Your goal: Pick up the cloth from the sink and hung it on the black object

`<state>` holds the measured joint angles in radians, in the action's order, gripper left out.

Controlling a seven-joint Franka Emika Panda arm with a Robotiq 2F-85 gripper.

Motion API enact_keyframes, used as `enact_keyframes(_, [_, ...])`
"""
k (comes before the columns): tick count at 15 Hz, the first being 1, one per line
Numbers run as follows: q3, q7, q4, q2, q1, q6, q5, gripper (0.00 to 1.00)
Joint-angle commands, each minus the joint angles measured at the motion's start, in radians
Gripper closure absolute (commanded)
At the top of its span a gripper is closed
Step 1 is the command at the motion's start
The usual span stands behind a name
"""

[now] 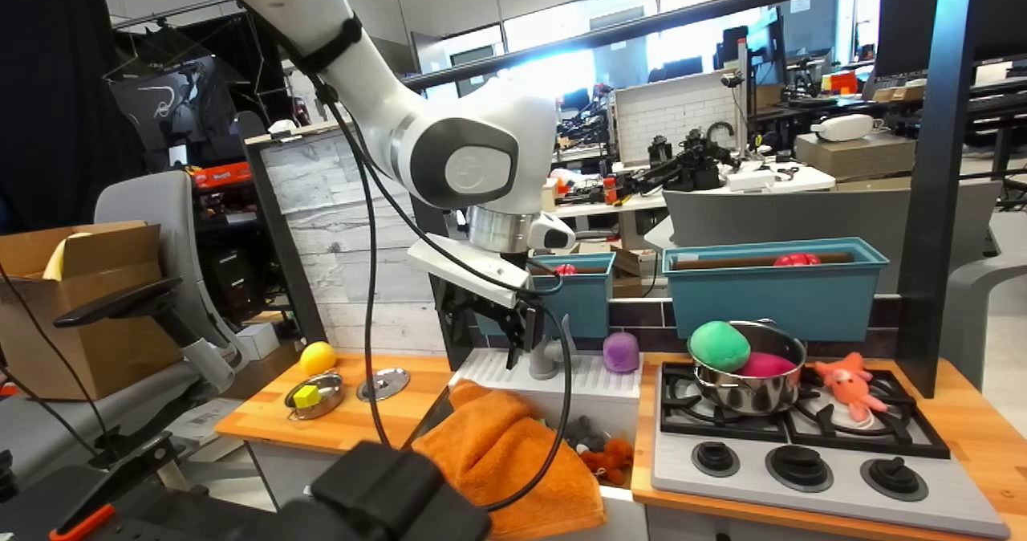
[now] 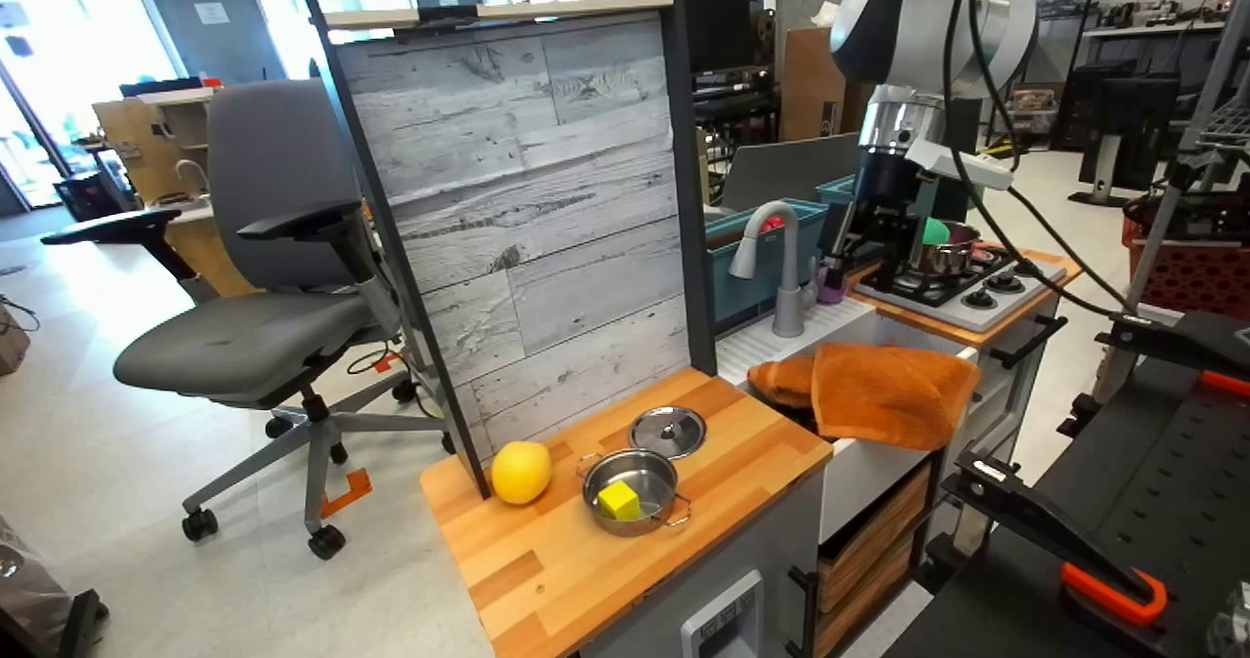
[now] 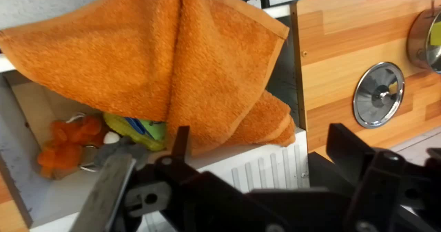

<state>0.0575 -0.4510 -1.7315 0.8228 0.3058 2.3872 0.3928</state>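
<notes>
My gripper point(image 3: 259, 131) is in the air, its fingers point(image 3: 181, 144) spread wide and holding nothing. The orange cloth point(image 3: 213, 53) lies across the sink point(image 3: 15, 128); it hangs over the front edge, and its other end reaches the back corner, beside the wooden counter point(image 3: 327, 66). I see also an orange toy point(image 3: 63, 151) and a grey toy point(image 3: 120, 147) inside.

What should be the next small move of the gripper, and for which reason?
Probably lower the gripper toward the orange cloth: its jaws stand open and hold nothing, while the cloth lies ungrasped, draped partly across the sink.
</notes>
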Motion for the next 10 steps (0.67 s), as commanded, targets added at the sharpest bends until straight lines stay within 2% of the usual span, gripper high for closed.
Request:
enact_keyframes(1, [0.041, 0.040, 0.146, 0.126, -0.002, 0.008, -0.019, 0.00])
enact_keyframes(3, [0.024, 0.081, 0.198, 0.187, -0.014, 0.022, -0.039, 0.00])
enact_keyframes(5, [-0.022, 0.177, 0.249, 0.238, -0.047, 0.044, -0.074, 0.00])
enact_keyframes(10, [-0.106, 0.339, 0.340, 0.346, -0.079, 0.091, -0.177, 0.00])
